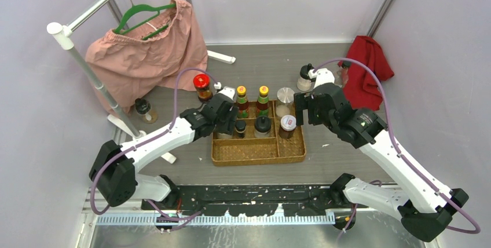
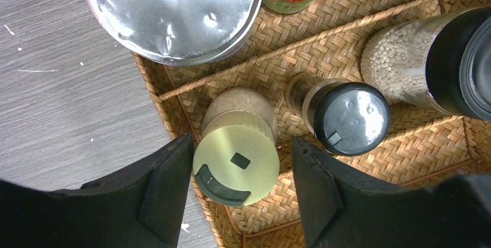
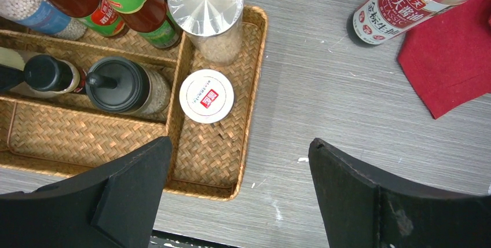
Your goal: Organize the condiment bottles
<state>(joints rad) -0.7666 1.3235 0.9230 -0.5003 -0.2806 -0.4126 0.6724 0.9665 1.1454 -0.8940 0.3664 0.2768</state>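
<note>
The tan woven tray [image 1: 257, 150] holds several condiment bottles: two yellow-capped sauce bottles [image 1: 241, 101], a silver-lidded shaker [image 1: 285, 101], a white-lidded jar [image 1: 288, 124] and a black-capped jar [image 1: 262, 125]. My left gripper [image 1: 226, 119] is open over the tray's left side. Its fingers [image 2: 168, 193] straddle a pale-lidded shaker [image 2: 236, 158] standing in the tray. The left finger is close to the lid and the right finger stands apart. A small black-capped bottle [image 2: 349, 117] stands beside it. My right gripper [image 3: 238, 164] is open and empty above the tray's right edge.
Outside the tray stand a red-lidded jar [image 1: 201, 86], a dark-capped jar [image 1: 143, 109] by the rack foot and a bottle [image 1: 304, 78] behind my right gripper. A red-labelled bottle [image 3: 399, 2] stands by the red cloth [image 3: 451, 68]. A pink garment [image 1: 145, 57] hangs at the back left.
</note>
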